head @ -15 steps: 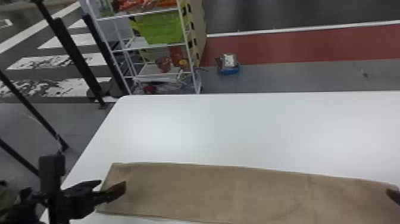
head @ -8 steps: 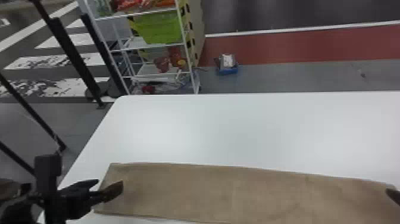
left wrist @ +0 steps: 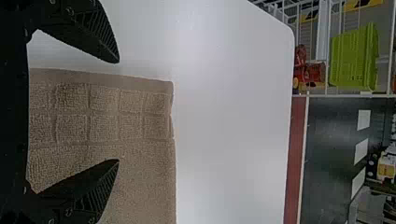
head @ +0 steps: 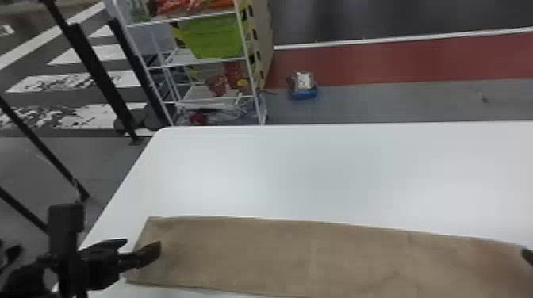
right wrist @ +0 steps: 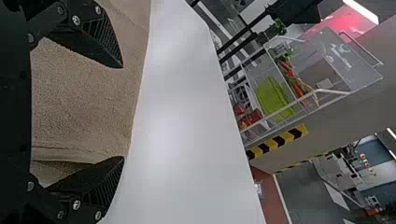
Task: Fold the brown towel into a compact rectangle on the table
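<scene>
One brown towel [head: 301, 257] is lying flat on the one white tabletop [head: 317, 170], stretching as a single long strip from left to right along the near part. Near its left end, two rows of woven squares [left wrist: 103, 114] are running beside one plain border [left wrist: 100, 79].

Two tools are hovering at the towel, one at each end. The left tool [head: 142, 245] is keeping its two fingers apart, one showing over bare tabletop and one over towel. The right tool [head: 528, 256] is holding its two fingers apart as well, over the right end.

Beyond the tabletop, one white wire rack [head: 198, 61] is standing, carrying one green basket [head: 214, 37]. One small blue-and-white item [head: 303, 87] is resting on the floor [head: 376, 99] beside the rack.
</scene>
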You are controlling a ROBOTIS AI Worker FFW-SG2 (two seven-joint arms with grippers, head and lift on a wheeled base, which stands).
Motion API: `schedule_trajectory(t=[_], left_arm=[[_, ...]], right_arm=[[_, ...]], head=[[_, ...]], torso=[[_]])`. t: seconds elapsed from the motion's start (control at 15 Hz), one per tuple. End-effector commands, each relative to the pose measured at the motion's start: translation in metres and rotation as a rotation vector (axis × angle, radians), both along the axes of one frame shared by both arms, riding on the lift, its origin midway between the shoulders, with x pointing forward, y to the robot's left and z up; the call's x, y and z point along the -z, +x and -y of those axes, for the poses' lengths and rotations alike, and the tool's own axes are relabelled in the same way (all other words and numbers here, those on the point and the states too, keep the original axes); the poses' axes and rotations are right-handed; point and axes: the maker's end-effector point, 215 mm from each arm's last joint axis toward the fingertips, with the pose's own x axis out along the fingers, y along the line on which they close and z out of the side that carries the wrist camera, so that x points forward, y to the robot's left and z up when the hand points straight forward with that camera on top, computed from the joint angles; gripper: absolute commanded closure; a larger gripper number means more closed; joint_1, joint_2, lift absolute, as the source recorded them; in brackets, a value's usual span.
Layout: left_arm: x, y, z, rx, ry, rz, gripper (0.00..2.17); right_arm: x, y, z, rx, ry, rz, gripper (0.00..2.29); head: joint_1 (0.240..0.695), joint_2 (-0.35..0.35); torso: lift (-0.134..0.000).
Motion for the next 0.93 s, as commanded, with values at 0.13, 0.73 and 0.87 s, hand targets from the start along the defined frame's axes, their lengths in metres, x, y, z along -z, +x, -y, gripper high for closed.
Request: schedule_trajectory(t=[0.13, 0.73, 0.87], left_arm=[[0.0056, -0.0018, -0.0108, -0.010, 0.027, -0.026, 0.14], [0.0077, -0.0020, -0.0051, 0.031, -0.022, -0.070, 0.21], [0.0110, -0.0028, -0.0086, 0.028, -0.014, -0.084, 0.21]], right_arm=[[-0.0004, 0.0000, 0.0002, -0.004, 0.004, 0.007, 0.21], [-0.0058, 0.0000, 0.0032, -0.002, 0.012, 0.027, 0.21], [-0.0068, -0.0003, 0.0038, -0.001, 0.015, 0.031, 0.21]], head=[[0.695, 0.247], [0.695, 0.241], [0.695, 0.240]], torso=[[-0.124], [-0.124], [-0.124]])
